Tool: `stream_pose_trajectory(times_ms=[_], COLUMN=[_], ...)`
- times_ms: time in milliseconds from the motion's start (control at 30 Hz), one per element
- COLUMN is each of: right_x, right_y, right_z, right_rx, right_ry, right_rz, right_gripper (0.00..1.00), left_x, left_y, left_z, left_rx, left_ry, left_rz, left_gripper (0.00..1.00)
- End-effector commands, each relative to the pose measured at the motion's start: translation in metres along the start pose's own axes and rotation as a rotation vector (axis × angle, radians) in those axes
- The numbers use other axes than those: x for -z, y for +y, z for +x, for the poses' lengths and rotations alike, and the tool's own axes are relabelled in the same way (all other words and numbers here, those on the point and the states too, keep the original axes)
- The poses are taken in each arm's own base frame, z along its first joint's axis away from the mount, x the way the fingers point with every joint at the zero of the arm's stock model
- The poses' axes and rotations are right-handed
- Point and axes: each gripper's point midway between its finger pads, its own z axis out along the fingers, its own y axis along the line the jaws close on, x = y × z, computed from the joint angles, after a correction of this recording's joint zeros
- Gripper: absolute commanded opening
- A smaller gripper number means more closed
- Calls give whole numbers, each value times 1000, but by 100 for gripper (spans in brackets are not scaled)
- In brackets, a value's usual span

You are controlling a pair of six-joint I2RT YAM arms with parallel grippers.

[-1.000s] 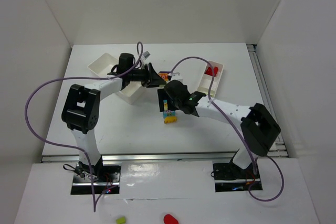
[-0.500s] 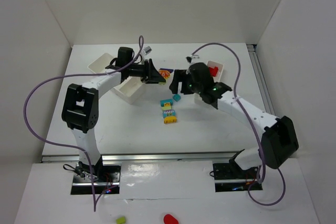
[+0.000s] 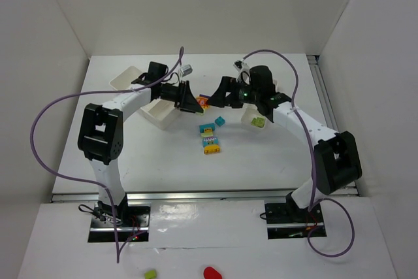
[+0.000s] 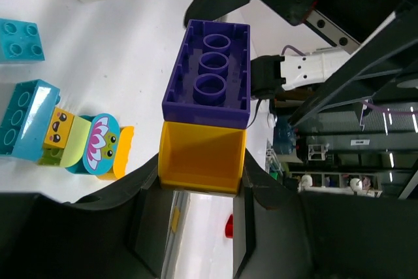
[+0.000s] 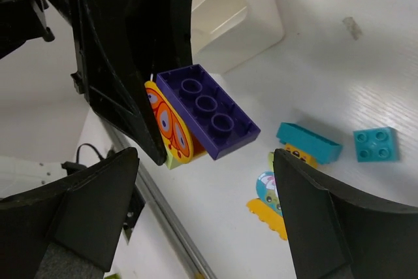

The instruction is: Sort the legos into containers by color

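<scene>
Spanning a white-walled enclosure, the white counter [image 3: 163, 161] carries a wider tray [image 3: 127, 80] toward its far-left corner and a narrower tray [image 3: 256, 122] toward the right edge. The right end effector [image 3: 217, 93], over the loose legos [image 3: 209, 140] mid-counter a second ago, now gapes wide facing the left end effector [image 3: 191, 101]. That one clamps a yellow block [image 4: 202, 158] joined to a purple brick [image 4: 212, 73], held off the counter. The right wrist and top external views show an orange printed face [image 5: 168, 125] beside the purple brick.

My right claw [image 3: 217, 94] has swung off the brick pile [image 3: 209, 142], now beside it, to face the purple-topped stack [image 5: 208, 112] just ahead.
</scene>
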Motion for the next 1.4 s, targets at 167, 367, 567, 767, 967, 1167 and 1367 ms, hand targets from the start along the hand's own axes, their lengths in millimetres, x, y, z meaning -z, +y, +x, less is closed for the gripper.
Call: stream_pose_trajectory(times_ms=[167,367,567,767,967,1167,1367], right_x=[-1,-7,-15,-23,-20,-20,-21], right_y=[35,33,25,17,13,27,31], right_z=[-21,-21,-18,-14,-12,-20,-25], right_rx=[-20,-60,-78,-91,-78,-100,-103], right_ry=[-68,-81,-89,-61,-82,-99,-115], right_rz=[-222,-271,-269,-258,-232,-311,-345], right_gripper=[78,71,71,80,80,55,47], left_x=[9,10,12,13,13,13,13], left_y=[-32,-36,-44,-49,-48,-49,-49], left_z=[-1,1,3,5,3,3,3], left_rx=[-130,-141,-150,-160,-160,-161,-161], left_ry=[10,16,20,17,17,20,20], left_rz=[87,111,131,131,131,140,140], left_gripper=[0,0,0,0,0,0,0])
